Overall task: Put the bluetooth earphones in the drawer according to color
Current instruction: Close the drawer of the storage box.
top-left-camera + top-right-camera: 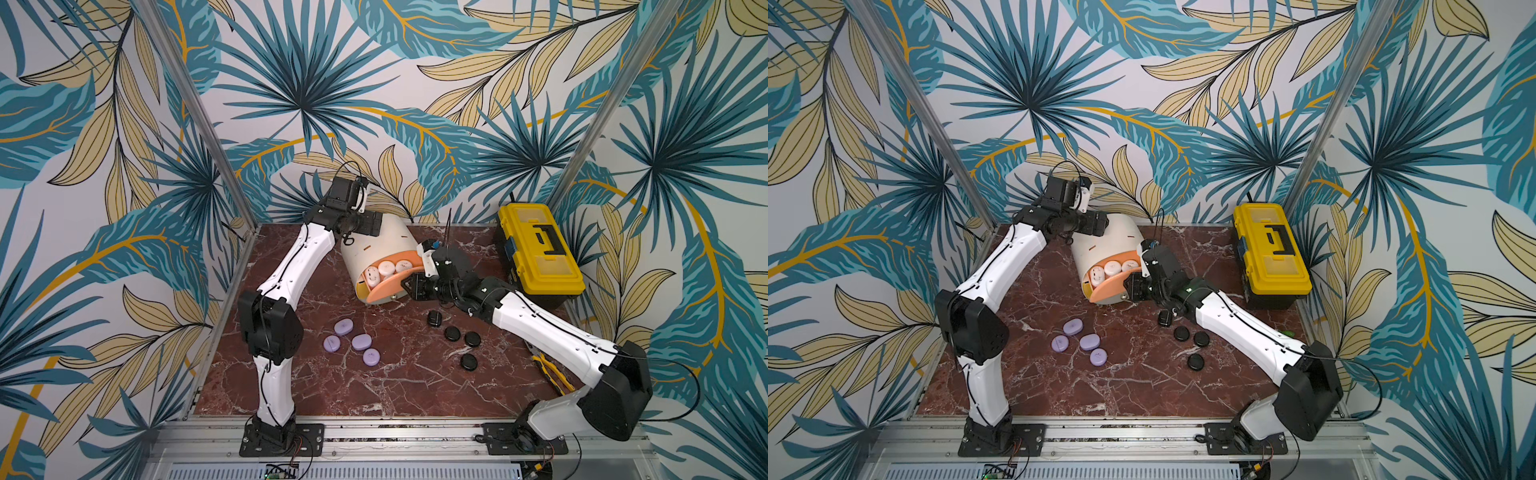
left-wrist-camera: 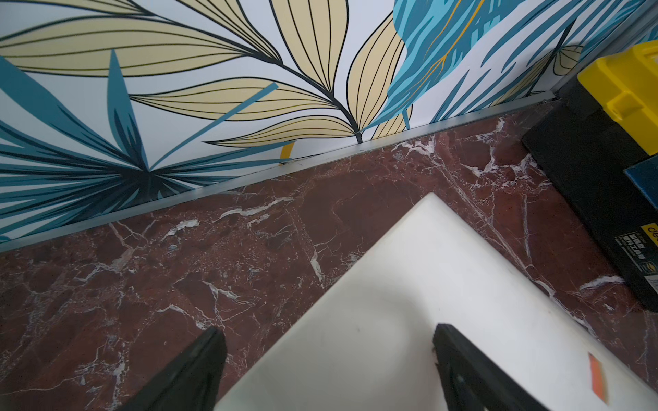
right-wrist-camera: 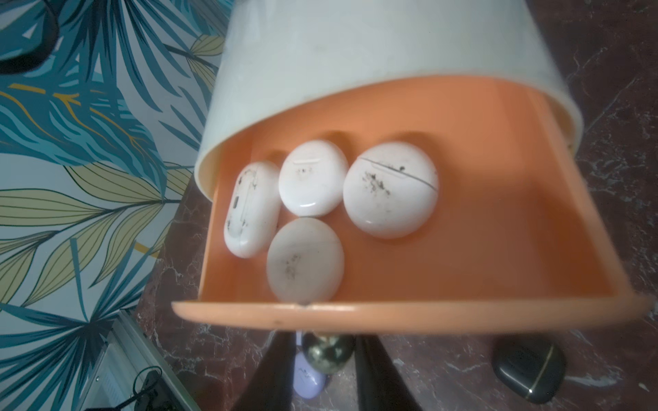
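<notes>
The right hand [image 3: 325,342] pinches the brassy round knob [image 3: 327,352] of the smooth peach plastic drawer [image 3: 463,220], open, four glossy white pebble cases [image 3: 313,178] inside; left hand [image 2: 327,329] gapes wide over the cream round-topped cabinet [image 2: 409,284]; lilac cases [image 1: 361,341] and black cases [image 1: 452,333] dot the veined marble counter [image 1: 395,386].

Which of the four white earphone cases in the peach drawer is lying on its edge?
The elongated white case next to the side wall of the peach drawer. It stands on its narrow edge, showing its port; the other three lie flat.
</notes>
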{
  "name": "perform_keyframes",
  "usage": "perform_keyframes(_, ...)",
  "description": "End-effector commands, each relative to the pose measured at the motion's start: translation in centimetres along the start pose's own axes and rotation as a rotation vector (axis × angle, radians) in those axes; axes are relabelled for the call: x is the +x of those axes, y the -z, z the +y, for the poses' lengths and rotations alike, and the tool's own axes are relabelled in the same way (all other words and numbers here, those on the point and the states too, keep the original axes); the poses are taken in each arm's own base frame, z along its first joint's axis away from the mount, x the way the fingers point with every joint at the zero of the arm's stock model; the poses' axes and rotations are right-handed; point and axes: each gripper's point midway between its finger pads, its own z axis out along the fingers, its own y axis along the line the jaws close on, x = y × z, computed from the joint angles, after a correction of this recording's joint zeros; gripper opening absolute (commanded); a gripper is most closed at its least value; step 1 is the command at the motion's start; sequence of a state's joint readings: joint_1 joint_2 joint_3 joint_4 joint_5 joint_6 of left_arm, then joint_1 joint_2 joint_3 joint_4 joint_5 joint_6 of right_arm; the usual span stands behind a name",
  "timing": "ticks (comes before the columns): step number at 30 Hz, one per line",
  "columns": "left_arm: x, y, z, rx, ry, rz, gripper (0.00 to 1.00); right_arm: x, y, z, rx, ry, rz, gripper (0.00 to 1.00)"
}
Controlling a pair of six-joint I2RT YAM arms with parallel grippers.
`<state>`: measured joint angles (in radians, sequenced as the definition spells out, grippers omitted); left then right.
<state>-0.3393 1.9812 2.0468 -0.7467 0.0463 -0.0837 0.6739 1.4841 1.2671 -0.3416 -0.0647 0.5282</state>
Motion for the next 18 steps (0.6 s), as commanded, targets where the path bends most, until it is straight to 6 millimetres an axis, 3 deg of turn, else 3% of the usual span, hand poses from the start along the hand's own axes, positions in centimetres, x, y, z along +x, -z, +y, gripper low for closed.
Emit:
perform_keyframes(1, 5.1, -2.6, 0.6, -0.018, -0.025, 0.165, 0.95, -1.8, -0.7, 0.4, 0.005, 0.024, -0.043, 0.33)
perform_keyframes(18, 7.1, -3.5, 0.0, 0.019, -0.016, 0.209, 0.93, -6.5, -4.8, 1.0, -0.019, 0.006, -0.172, 0.32)
